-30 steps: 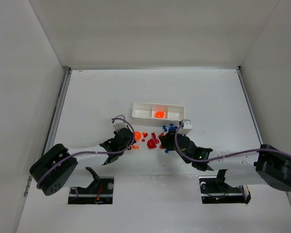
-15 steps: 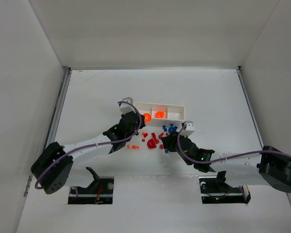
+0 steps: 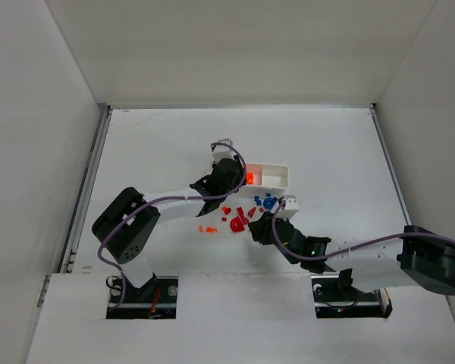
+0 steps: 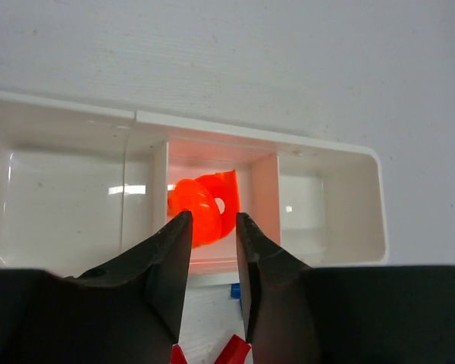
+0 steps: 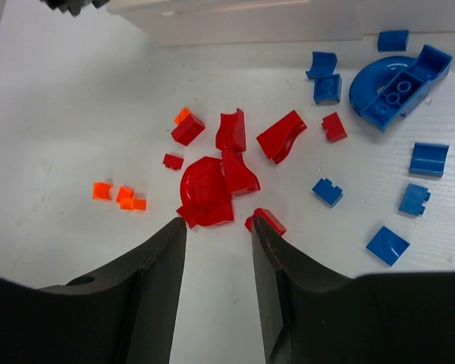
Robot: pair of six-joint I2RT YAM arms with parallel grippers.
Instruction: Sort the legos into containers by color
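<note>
**Two orange legos [image 4: 201,205] seen in the middle compartment of the white tray [image 4: 326,148]**

Top view: the white tray is set near the middle of the table [image 3: 326,144], its long side running across. The left gripper [image 3: 231,176] is held over the tray's left part and hides that end. A patch of orange is seen in the middle compartment, just beside the gripper. Loose pieces are scattered on the table just on the near side of the tray. The blue legos [image 3: 268,202] are gathered by the tray's right end, and the red legos [image 3: 239,221] lie in the middle. A few small orange bits [image 3: 208,229] lie further left. The right gripper [image 3: 259,227] is held low, just beside the red legos on their near right side. How either pair of jaws stands cannot be told from here.

Left wrist view: the left fingers are parted by a narrow gap and nothing is clamped between them. Through that gap the orange legos are seen lying in the middle compartment below.

Right wrist view: the right fingers are spread with nothing gripped. Their tips are held just on the near side of a round red piece [image 5: 205,193], which is touched by other red pieces. The small orange bits are seen towards the picture's left. The blue legos are seen towards its right, among them a blue round plate [image 5: 394,83] with a brick across it.
</note>
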